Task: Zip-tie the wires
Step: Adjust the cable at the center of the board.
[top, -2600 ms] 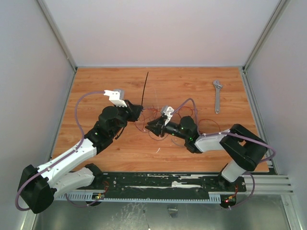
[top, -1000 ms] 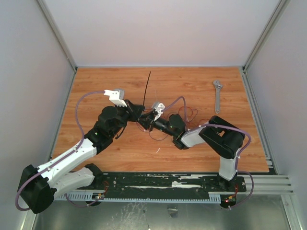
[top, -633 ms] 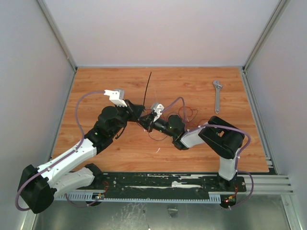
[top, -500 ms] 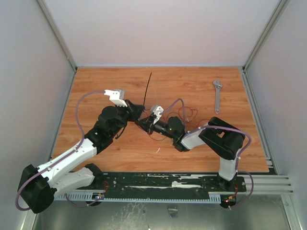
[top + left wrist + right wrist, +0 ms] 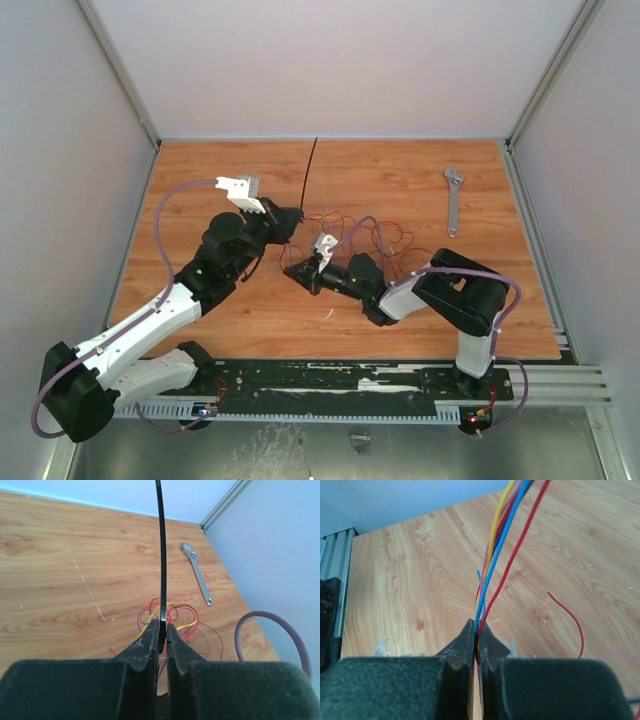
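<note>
My left gripper (image 5: 291, 220) (image 5: 160, 630) is shut on the lower end of the black zip tie (image 5: 307, 174) (image 5: 161, 555), which stands up and away from it toward the back of the table. The thin wires (image 5: 370, 232) loop loosely mid-table, red with some yellow and purplish ones (image 5: 172, 612). My right gripper (image 5: 297, 273) (image 5: 477, 630) is shut on a bundle of these wires (image 5: 502, 535), blue, yellow and red, just below and right of the left gripper. The two grippers are close but apart.
A silver adjustable wrench (image 5: 453, 200) (image 5: 197, 572) lies at the back right of the wooden table (image 5: 220, 180). Lilac robot cables arc over both arms (image 5: 165, 215). Grey walls enclose the table on three sides. A black rail runs along the near edge (image 5: 340, 385).
My right gripper has pulled the wires leftward and toward the near edge, stretching them out. My left gripper has lifted the zip tie slightly up and toward the back.
</note>
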`<state>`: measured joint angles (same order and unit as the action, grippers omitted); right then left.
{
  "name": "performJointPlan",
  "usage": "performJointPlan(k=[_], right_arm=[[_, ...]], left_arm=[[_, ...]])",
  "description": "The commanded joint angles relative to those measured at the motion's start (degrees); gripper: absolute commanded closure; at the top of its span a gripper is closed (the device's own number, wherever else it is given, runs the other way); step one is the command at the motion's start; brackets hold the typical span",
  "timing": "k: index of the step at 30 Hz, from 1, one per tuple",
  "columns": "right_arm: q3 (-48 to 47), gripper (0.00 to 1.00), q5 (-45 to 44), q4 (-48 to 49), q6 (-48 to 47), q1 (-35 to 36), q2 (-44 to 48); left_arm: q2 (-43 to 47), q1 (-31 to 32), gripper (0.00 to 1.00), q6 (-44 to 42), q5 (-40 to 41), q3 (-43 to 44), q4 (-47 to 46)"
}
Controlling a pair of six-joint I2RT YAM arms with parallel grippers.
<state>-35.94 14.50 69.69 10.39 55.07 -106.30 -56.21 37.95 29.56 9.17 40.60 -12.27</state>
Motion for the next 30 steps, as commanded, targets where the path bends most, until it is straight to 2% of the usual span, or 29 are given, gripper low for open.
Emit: performJointPlan(k=[1,7,8,12,15,19,24,30], right_arm=[[1.5,1.00,-0.7,0.1,-0.1,0.8,-0.2],[1.0,1.00,-1.0,-4.1,-0.9,0.8,3.2],[1.3,0.96,-1.2,-5.1,-0.8,0.8,4.0],[4.4,0.66,-2.3,-8.5,-0.5,0.8,8.8],[8.1,0.52,-3.4,-12.3,-0.2,0.8,15.2],[12.8,0.46,-6.0,-18.8,-0.6,0.8,24.2],[16.7,0.38,-12.7,-31.9,-3.1,0.5,36.1],[17.0,0.35,-14.6,-42.2,-5.0,-4.4,49.2]], left_arm=[[0.0,-0.4,1.00,-1.0,0.3,1.9,-1.7],[0.0,-0.4,1.00,-1.0,0.6,1.5,-2.2],[-1.4,-0.4,1.00,-1.1,0.6,1.7,-2.2],[-2.3,-0.4,1.00,-1.6,0.5,2.1,-2.2],[-2.6,-0.6,1.00,-1.7,0.7,2.0,-2.2],[-3.0,-0.7,1.00,-1.8,1.0,1.6,-2.5],[-3.2,-0.8,1.00,-1.8,0.8,1.5,-2.5],[-2.5,-1.0,1.00,-2.1,0.3,1.0,-2.3]])
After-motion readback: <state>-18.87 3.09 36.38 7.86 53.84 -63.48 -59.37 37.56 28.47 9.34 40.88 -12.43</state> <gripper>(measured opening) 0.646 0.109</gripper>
